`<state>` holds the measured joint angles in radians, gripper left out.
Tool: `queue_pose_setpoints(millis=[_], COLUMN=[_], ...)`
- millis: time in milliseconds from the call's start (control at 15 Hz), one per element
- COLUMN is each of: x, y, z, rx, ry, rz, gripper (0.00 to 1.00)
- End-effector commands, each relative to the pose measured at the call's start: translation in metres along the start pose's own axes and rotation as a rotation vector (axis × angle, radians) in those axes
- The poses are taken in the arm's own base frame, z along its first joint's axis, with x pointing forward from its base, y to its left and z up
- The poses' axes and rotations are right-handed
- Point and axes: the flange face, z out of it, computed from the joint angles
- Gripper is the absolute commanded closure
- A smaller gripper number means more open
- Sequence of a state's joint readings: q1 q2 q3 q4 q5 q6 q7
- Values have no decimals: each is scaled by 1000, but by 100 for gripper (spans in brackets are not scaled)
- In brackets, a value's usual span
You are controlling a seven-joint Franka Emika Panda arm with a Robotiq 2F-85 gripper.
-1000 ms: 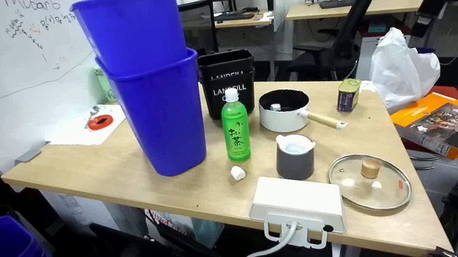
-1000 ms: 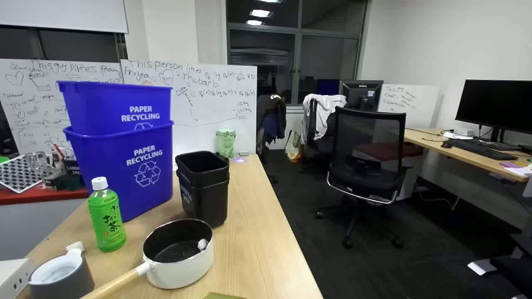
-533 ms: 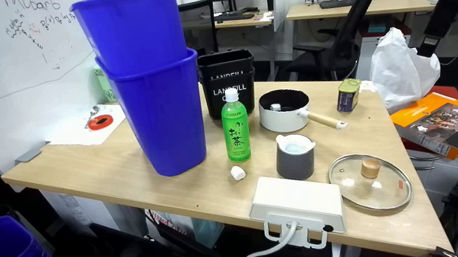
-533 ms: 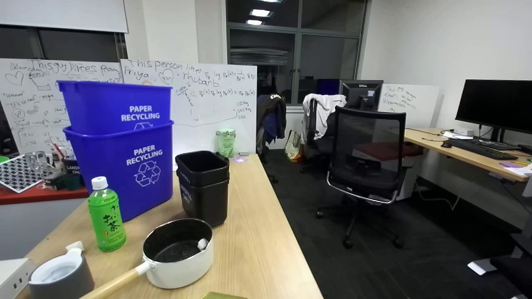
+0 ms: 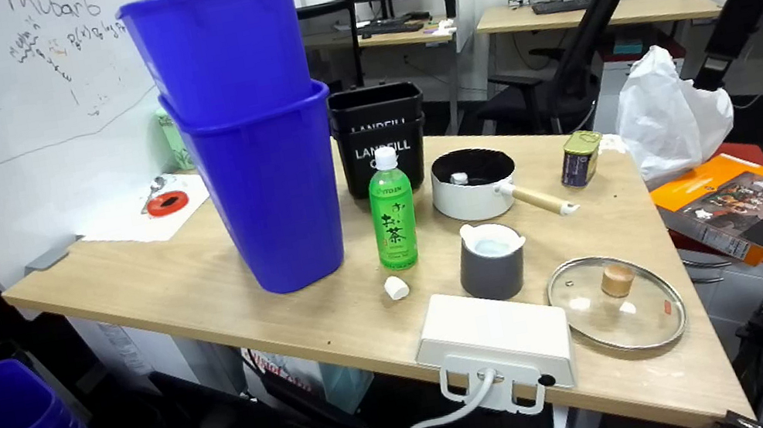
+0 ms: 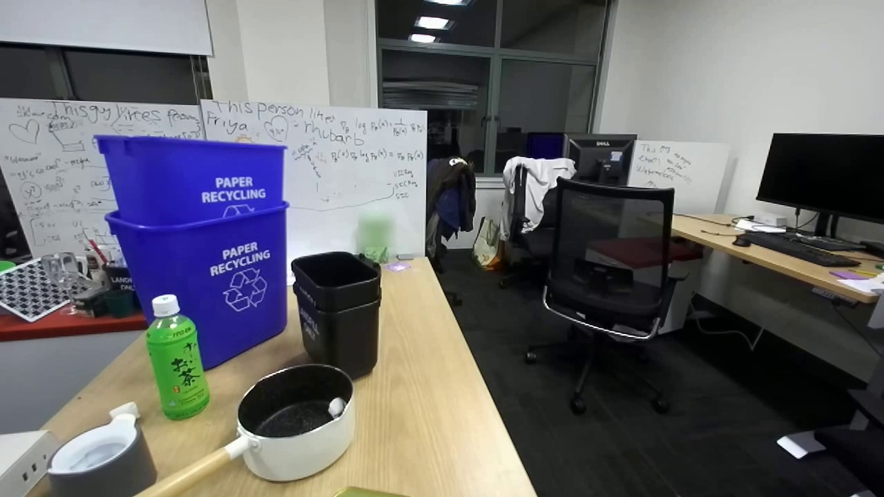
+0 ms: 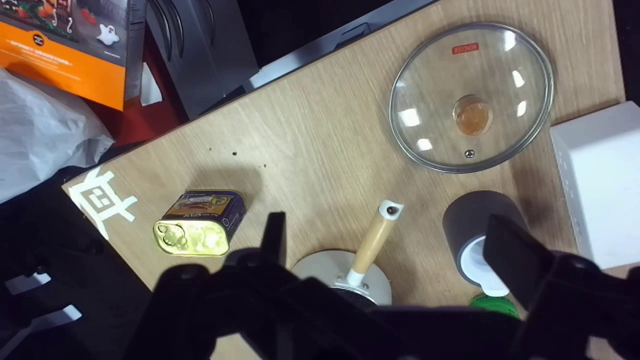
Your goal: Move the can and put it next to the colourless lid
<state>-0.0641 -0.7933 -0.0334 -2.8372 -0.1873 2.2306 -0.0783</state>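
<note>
Gripper (image 7: 386, 222) spread wide, held nothing. Can (image 7: 200, 222) stood upright on table (image 7: 320, 150) near pot (image 5: 470, 201), well apart from lid (image 7: 471, 90).

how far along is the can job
Nothing looks done: the can stands on the table, apart from the lid. Nothing is in hand: the wrist view shows the tool open, not touching the can. Remaining: grasp the can, carry it over, set it beside the lid.
</note>
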Motion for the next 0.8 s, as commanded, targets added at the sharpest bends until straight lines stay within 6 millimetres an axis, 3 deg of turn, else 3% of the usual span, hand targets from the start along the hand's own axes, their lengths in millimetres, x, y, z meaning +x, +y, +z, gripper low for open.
queue_pose_setpoints(millis=[0,200,533,733], x=[7,15,30,39], y=[1,-3,-3,-3], z=[11,32,85,100], rx=[-2,-23,-136,-132], ry=[-23,-92,-203,-247], rz=[7,33,183,338], gripper=[0,0,0,0])
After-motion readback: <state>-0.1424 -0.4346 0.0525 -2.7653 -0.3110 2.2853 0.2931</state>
